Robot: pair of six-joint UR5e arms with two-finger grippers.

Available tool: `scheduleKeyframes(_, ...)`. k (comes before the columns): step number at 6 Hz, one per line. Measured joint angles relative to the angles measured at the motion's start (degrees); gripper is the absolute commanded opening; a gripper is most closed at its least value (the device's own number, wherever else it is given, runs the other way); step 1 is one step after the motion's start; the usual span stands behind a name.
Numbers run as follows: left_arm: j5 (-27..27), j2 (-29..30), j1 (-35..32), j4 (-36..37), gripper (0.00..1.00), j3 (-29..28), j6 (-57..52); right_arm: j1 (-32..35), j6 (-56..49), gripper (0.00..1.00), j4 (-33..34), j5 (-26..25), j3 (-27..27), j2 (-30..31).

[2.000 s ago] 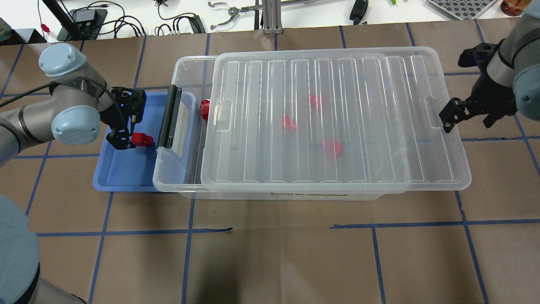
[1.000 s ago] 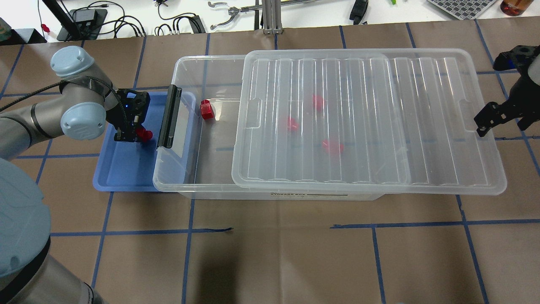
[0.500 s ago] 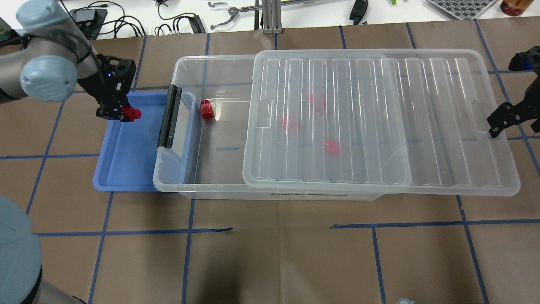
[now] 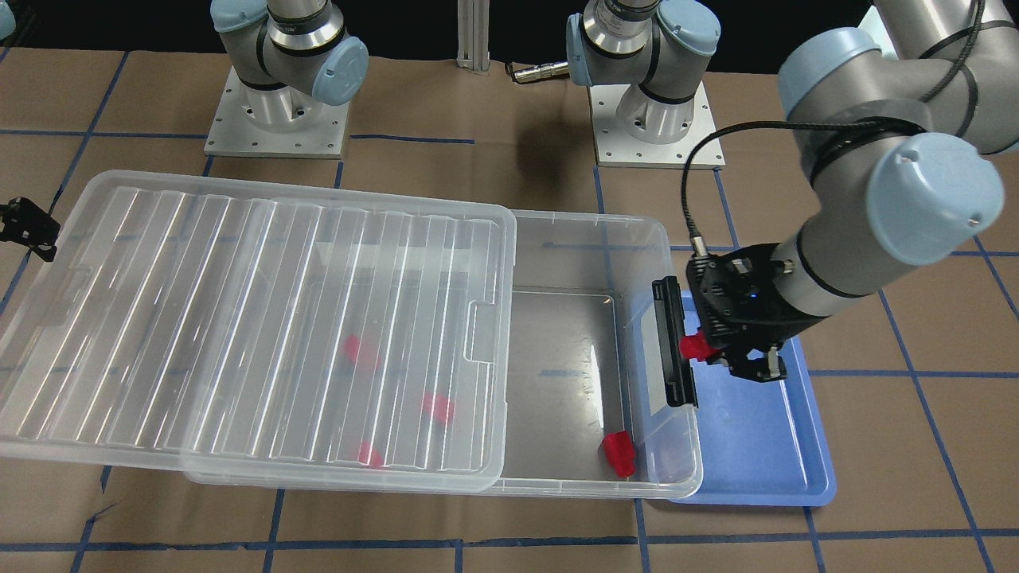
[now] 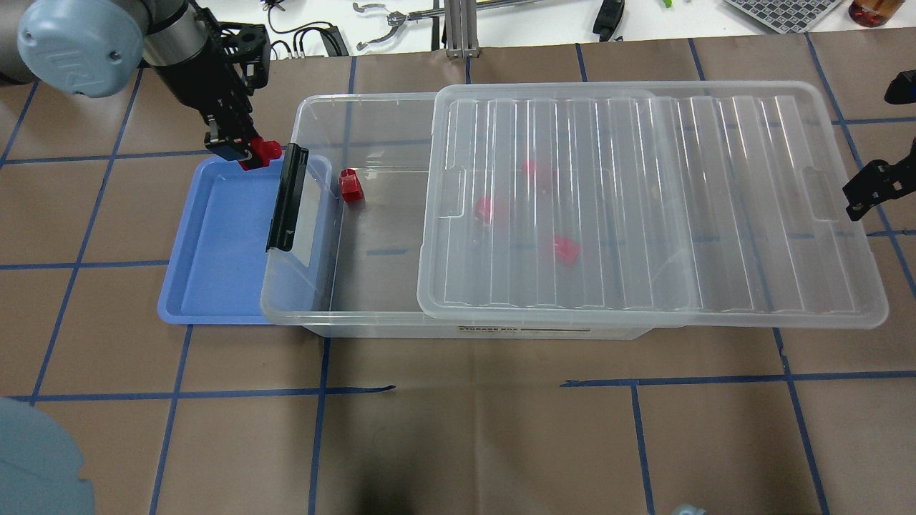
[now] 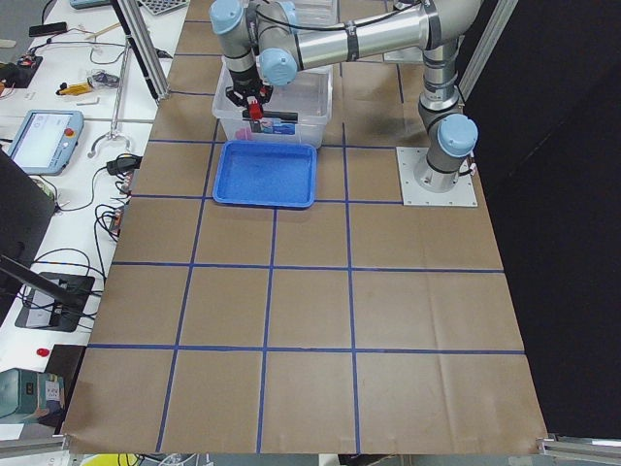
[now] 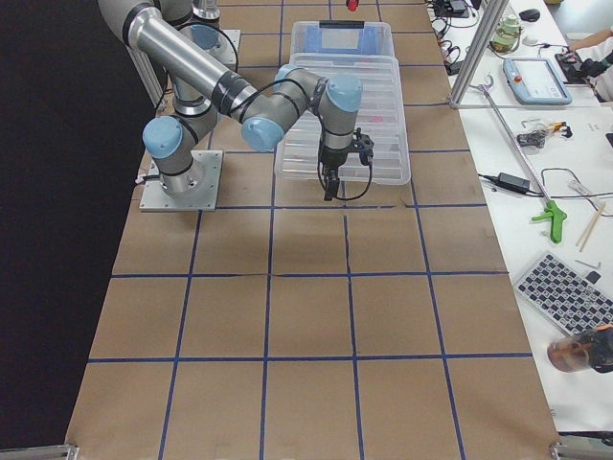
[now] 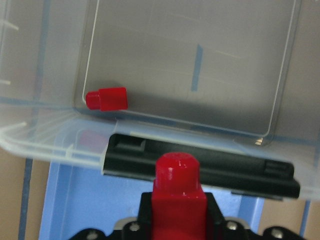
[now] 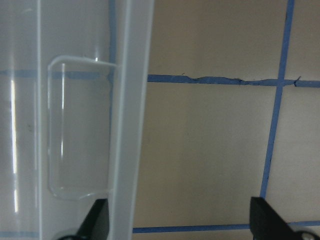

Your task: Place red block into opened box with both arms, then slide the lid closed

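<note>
I am watching the left gripper (image 5: 247, 151) with its fingers clamped on the red block (image 5: 266, 150). The cube body is sitting between the pads and the narrow stub is sticking out past the fingertips toward the box (image 5: 315, 101). The fingers are hanging above the far corner of the blue tray (image 5: 215, 250), lifted off its floor.

Just ahead of the stub, the black latch bar (image 5: 286, 197) and the box's short wall are standing between the fingers and the uncovered strip of box floor. Beyond that wall another red block (image 5: 351, 186) is lying on the floor in the corner nearest the fingers. Farther on, the lid (image 5: 644, 200) is covering the rest of the box and overhanging its far end, with three more red blocks (image 5: 565, 250) showing blurred beneath it.

The right gripper (image 9: 180, 222) is keeping its fingers wide apart, holding nothing. The lid's end rim is running between them, close to one finger (image 9: 97, 220); I cannot tell whether they touch.
</note>
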State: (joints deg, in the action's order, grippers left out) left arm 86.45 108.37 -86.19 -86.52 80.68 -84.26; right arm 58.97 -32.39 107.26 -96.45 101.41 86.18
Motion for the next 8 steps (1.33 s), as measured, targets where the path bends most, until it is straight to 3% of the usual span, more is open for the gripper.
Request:
scheduleKeyframes(3,-0.11,0.91,-7.21,4.62,0.00,4.90,6.87,7.30,12.11,1.00,-13.41,1.40,-11.68,0.32)
scheduleKeyframes(5,-0.36,2.01,-8.61,15.57,0.00,13.70,7.19,16.24,24.19,1.00,-21.67,2.82,-17.53,0.28)
scheduleKeyframes(7,-0.16,3.35,-10.58,25.16,0.00,19.73,9.07,24.50,33.29,1.00,-24.35,5.27,-19.03,0.29)
scheduleKeyframes(8,0.06,4.34,-11.07,27.84,0.17,20.89,9.24,27.44,35.95,1.00,-24.53,5.53,-19.17,0.32)
